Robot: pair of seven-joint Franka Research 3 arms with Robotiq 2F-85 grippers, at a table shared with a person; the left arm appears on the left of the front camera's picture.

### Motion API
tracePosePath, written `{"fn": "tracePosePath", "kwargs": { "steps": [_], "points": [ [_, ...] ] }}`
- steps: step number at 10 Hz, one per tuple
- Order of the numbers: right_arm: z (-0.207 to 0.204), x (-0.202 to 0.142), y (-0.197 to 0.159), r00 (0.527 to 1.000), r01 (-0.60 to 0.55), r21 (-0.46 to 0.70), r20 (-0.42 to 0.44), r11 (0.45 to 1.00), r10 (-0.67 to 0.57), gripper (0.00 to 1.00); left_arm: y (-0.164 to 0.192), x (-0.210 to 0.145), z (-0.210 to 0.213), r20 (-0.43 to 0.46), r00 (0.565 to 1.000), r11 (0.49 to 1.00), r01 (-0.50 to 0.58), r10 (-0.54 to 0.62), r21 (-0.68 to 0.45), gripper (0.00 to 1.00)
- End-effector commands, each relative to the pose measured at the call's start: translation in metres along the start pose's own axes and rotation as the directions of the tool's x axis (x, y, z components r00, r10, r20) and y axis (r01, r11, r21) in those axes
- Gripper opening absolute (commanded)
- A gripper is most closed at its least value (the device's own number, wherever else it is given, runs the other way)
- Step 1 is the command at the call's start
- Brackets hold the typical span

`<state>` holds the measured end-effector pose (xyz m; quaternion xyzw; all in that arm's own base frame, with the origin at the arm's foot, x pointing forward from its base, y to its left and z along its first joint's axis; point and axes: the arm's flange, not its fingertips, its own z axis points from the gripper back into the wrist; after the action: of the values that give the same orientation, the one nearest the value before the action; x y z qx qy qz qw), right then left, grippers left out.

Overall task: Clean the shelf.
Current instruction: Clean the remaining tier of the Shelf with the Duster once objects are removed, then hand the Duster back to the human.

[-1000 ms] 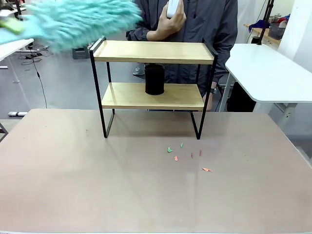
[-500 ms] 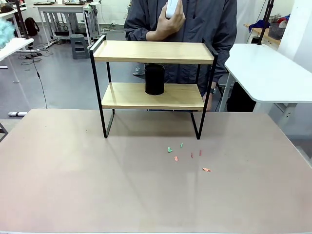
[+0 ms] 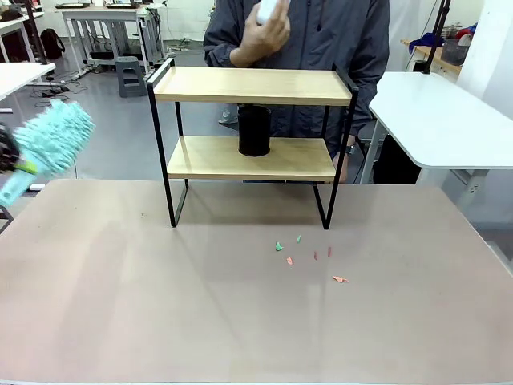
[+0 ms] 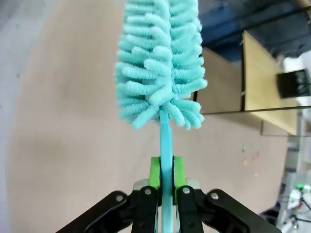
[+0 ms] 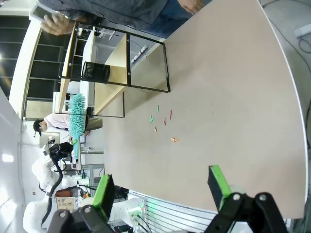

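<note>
At the table's (image 3: 120,305) far middle: shelf (image 3: 252,86), two wooden boards in a black frame, upright, its feet on the tabletop.

Lower board: black cylinder (image 3: 254,131), upright, near the board's middle, its top close under the upper board.

Tabletop before the shelf's right leg: scraps (image 3: 309,258), small, green and red, scattered loosely, apart from the frame.

Behind the shelf: a person in a dark jacket. One hand (image 3: 260,36) was raised above the upper board and held a white object too blurred to name.

Left edge of the front view: duster (image 3: 52,140), teal, fluffy, blurred, well apart from the shelf and clear of the tabletop, its head tilted up towards the shelf.

Left gripper (image 4: 166,172): green pads were clamped tight on the duster's thin teal handle, a little below the head, which stood straight out beyond the fingers.

Right gripper (image 5: 162,189): jaws stood wide with nothing between them, over the table's near edge, far from the shelf and scraps.
</note>
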<state>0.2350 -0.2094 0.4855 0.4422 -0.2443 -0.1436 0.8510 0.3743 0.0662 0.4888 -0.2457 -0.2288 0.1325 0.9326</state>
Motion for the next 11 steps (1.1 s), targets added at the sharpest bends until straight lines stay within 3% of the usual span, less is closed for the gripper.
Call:
{"fn": "tracePosePath", "kwargs": {
  "steps": [1, 11],
  "points": [
    [-0.0005, 0.0015, 0.0004, 1.000, -0.024, 0.025, 0.015, 0.999, 0.023, 1.00, 0.0085, -0.0077, 0.0290, 0.092, 0.996, 1.000, 0.000, 0.002, -0.018, 0.12],
    [-0.0005, 0.0015, 0.0004, 1.000, -0.024, 0.025, 0.015, 0.999, 0.023, 1.00, 0.0085, -0.0077, 0.0290, 0.092, 0.996, 1.000, 0.000, 0.002, -0.018, 0.12]
  ]
}}
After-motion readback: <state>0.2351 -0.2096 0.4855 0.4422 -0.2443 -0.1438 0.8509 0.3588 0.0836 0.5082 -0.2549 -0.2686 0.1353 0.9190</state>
